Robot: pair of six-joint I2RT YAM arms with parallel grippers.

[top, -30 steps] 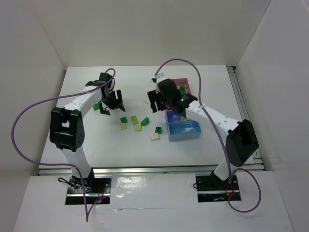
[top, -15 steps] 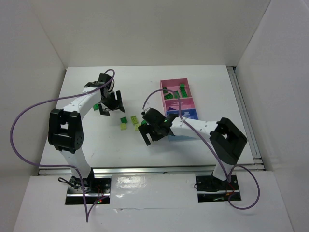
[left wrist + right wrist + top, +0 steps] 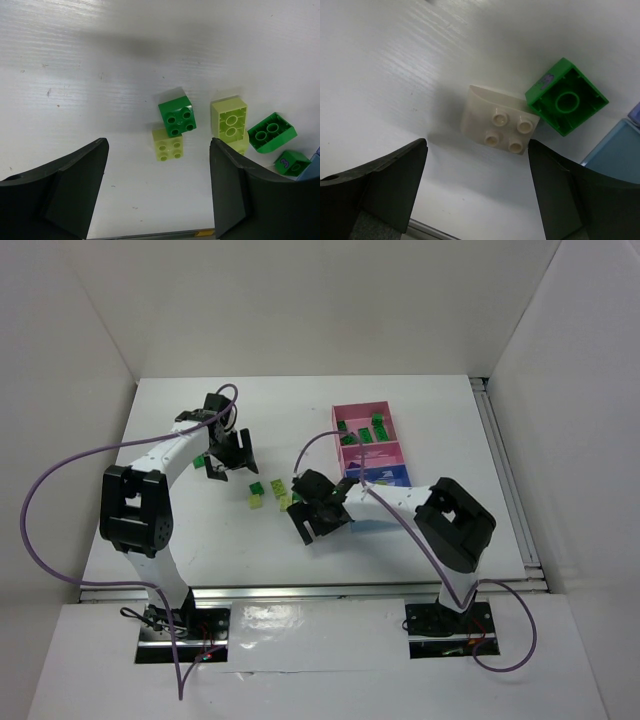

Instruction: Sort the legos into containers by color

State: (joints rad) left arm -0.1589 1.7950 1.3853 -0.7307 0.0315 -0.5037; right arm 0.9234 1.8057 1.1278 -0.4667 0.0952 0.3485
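Note:
My right gripper is open, low over the table with a cream-white lego just ahead between its fingers. An upturned dark green lego lies beside it, next to the light blue bin's corner. In the top view the right gripper is left of the row of containers. My left gripper is open and empty. Ahead of it lie a dark green lego, pale yellow-green ones and more green ones.
The far pink bin holds a few dark green legos. One green lego lies left of the left gripper. White walls close in the table on three sides. Purple cables arch above both arms.
My right arm has swung from over the bins down and left to the cream-white lego, and is still moving slowly. My left arm has not moved.

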